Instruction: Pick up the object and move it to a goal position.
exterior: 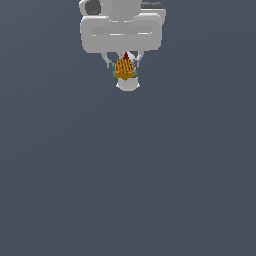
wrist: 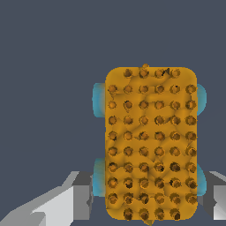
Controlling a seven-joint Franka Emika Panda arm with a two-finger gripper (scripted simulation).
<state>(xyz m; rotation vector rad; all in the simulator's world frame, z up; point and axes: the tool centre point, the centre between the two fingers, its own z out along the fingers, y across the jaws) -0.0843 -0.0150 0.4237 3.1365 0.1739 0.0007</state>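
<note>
My hand (exterior: 125, 67) is clamped on the small orange-yellow block with rows of dark studs, bluish side tabs and a red tip (exterior: 124, 68), one finger (wrist: 66, 201) pressed to each flank (the wrist view shows the block (wrist: 150, 143) filling the gap). All around lies plain slate-grey tabletop (exterior: 128, 190), wide open on every side.

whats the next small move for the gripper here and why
Probably close the gripper on the orange block. In the exterior view the block sits between the two fingers, and the wrist view shows a finger at each side of it, apparently with small gaps. No goal marker is visible, so a firm grip seems to come first.
</note>
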